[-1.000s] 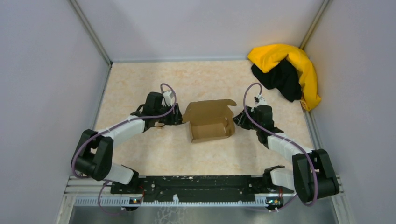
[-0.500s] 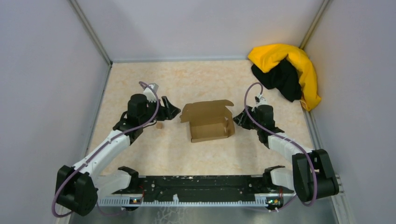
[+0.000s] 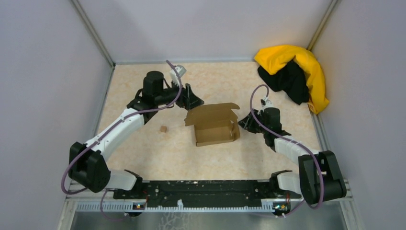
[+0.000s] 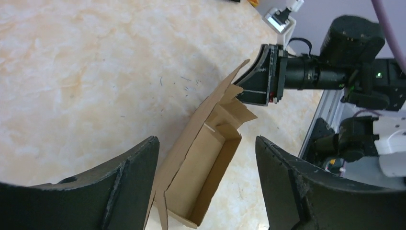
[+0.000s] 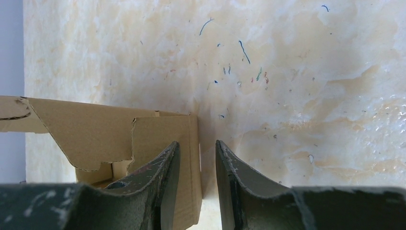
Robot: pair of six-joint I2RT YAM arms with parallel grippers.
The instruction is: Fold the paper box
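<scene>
You're pulling the left gripper [image 3: 193,98] off the left side of the box [image 3: 214,125] and swinging it up and away from you. It's now hanging by the far-left corner, just beyond the lid flap. Its jaws are spreading wider as it travels, with nothing between them. As the arm is clearing out, a scrap [image 3: 163,129] is showing on the table [image 3: 143,86], left of the box, where the gripper was.
</scene>
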